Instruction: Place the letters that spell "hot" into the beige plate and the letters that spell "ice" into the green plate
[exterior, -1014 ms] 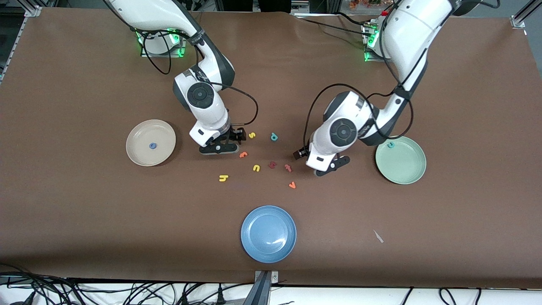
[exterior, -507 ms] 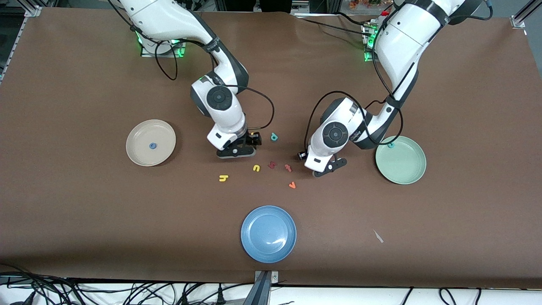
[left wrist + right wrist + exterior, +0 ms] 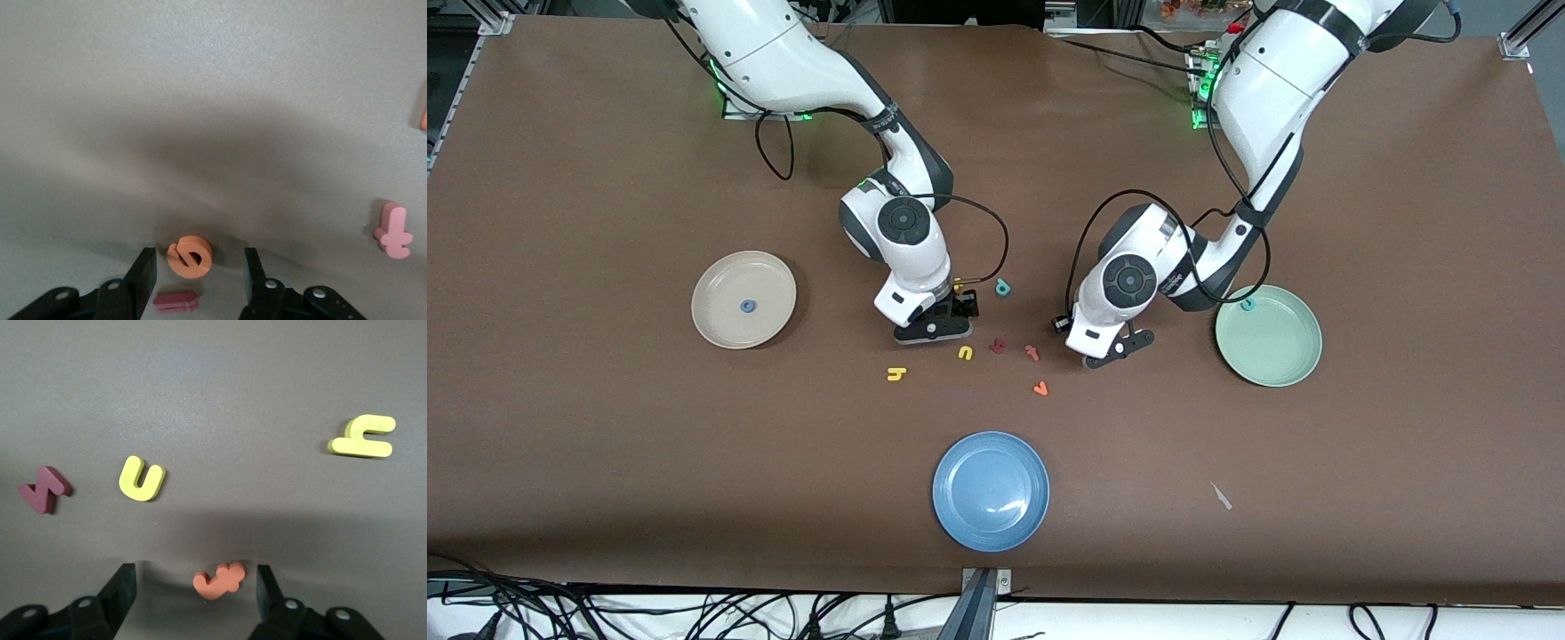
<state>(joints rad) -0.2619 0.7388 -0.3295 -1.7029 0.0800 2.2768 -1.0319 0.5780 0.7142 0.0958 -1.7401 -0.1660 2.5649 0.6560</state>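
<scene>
Front view: the blue o (image 3: 747,307) is lying in the beige plate (image 3: 720,333) and the teal c (image 3: 1248,304) in the green plate (image 3: 1285,360). The h (image 3: 896,374) is lying on the table, nearer the camera than the right gripper (image 3: 193,581), whose spread fingers are being held around the orange t (image 3: 219,580). The orange e (image 3: 189,255) is being straddled by the left gripper (image 3: 199,272), its fingers apart. A dark red bar (image 3: 175,302) is lying beside the e.

In the left wrist view, an orange foam piece (image 3: 424,112) is cut off at the frame's right edge, its shape unreadable. In the front view's centre, both wrists hide the letters beneath them.
</scene>
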